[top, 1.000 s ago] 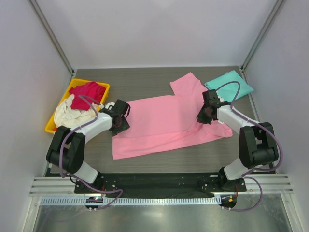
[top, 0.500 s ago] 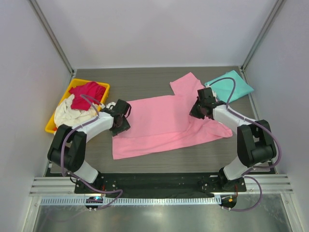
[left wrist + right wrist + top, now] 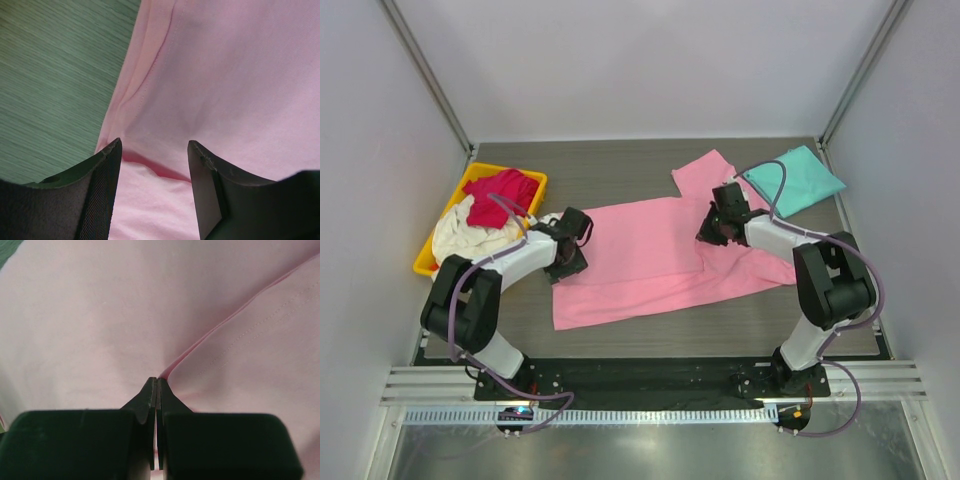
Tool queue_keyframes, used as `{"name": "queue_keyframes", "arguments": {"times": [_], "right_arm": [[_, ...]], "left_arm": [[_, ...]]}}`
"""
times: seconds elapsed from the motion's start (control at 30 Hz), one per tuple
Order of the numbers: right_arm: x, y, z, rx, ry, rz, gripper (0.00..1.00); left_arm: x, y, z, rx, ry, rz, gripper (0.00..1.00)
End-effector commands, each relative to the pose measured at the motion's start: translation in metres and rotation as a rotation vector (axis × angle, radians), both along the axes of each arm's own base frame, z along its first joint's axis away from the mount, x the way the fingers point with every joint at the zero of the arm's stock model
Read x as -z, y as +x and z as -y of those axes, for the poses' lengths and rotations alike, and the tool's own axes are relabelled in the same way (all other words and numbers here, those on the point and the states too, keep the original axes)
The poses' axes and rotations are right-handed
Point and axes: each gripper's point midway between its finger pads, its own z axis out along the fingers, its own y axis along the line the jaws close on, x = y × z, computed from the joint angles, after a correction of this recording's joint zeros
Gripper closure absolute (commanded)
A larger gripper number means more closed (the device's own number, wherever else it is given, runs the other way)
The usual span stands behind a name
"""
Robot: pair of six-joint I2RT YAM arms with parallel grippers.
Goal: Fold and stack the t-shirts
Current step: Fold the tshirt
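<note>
Top external view, for starters: shows the pink t-shirt [image 3: 650,255] spread mostly flat mid-table [image 3: 620,165], partly folded already. Got the teal t-shirt [image 3: 800,178] lying neat at the far right corner, so probably counts as done. Leaves the crimson t-shirt [image 3: 500,195] and cream t-shirt [image 3: 460,238] heaped in the yellow bin [image 3: 428,262]. Wrist views: right tool [image 3: 156,385] pinched tight on a pink fold, left tool [image 3: 155,150] spread wide over the shirt's edge, gripping nothing. Looks like three folds plus stacking to go.

Top camera high up, looks down on whole table [image 3: 620,165]. Wrist cameras very close, low — all three see pink shirt [image 3: 640,255].
</note>
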Motion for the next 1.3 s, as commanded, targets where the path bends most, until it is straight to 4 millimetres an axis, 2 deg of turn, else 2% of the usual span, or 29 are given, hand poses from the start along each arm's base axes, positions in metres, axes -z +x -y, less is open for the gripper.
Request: {"name": "queue_keyframes", "arguments": {"times": [0.0, 0.03, 0.13, 0.27, 0.47, 0.6, 0.67, 0.7, 0.77, 0.8, 0.9, 0.97, 1.03, 1.07, 1.17, 1.27], "right_arm": [[-0.025, 0.022, 0.000, 0.002, -0.032, 0.087, 0.99], [-0.032, 0.029, 0.003, 0.018, -0.054, 0.100, 0.99], [-0.036, 0.033, 0.006, 0.020, -0.081, 0.097, 0.99], [-0.030, 0.035, 0.011, 0.041, -0.110, 0.080, 0.99], [-0.029, 0.037, 0.014, 0.054, -0.131, 0.078, 0.99], [-0.029, 0.041, 0.013, 0.060, -0.131, 0.072, 0.99], [-0.028, 0.036, 0.016, 0.065, -0.148, 0.041, 0.93], [-0.039, 0.038, 0.018, 0.071, -0.151, 0.053, 0.84], [-0.047, 0.029, 0.029, 0.089, -0.194, 0.026, 0.75], [-0.058, 0.030, 0.042, 0.131, -0.221, 0.040, 0.70], [-0.057, 0.012, 0.067, 0.183, -0.259, -0.027, 0.67], [-0.060, 0.000, 0.095, 0.236, -0.283, -0.064, 0.67], [-0.049, -0.017, 0.115, 0.263, -0.300, -0.118, 0.67], [-0.051, -0.021, 0.134, 0.301, -0.300, -0.123, 0.67], [-0.037, -0.045, 0.168, 0.348, -0.316, -0.184, 0.65], [-0.036, -0.052, 0.183, 0.361, -0.337, -0.195, 0.64]], "left_arm": [[-0.015, 0.010, -0.005, -0.008, 0.049, 0.038, 0.43], [-0.017, 0.011, -0.006, -0.008, 0.053, 0.041, 0.43], [-0.021, 0.011, -0.010, -0.012, 0.076, 0.053, 0.43], [-0.026, 0.010, -0.013, -0.010, 0.090, 0.049, 0.43], [-0.063, 0.015, -0.018, 0.003, 0.107, 0.127, 0.44], [-0.064, 0.007, -0.011, 0.010, 0.061, 0.132, 0.44], [-0.064, 0.003, 0.000, 0.039, 0.017, 0.141, 0.43], [-0.065, 0.002, 0.007, 0.081, 0.001, 0.145, 0.44], [-0.069, 0.003, 0.030, 0.171, -0.099, 0.170, 0.44], [-0.066, 0.000, 0.039, 0.208, -0.122, 0.167, 0.44], [-0.061, -0.006, 0.056, 0.255, -0.197, 0.144, 0.43], [-0.058, -0.006, 0.063, 0.265, -0.228, 0.138, 0.42], [-0.046, -0.008, 0.062, 0.262, -0.214, 0.109, 0.43], [-0.041, -0.009, 0.058, 0.246, -0.194, 0.095, 0.43], [-0.025, -0.013, 0.052, 0.221, -0.160, 0.045, 0.43], [-0.014, -0.017, 0.049, 0.202, -0.146, 0.012, 0.42]]}}
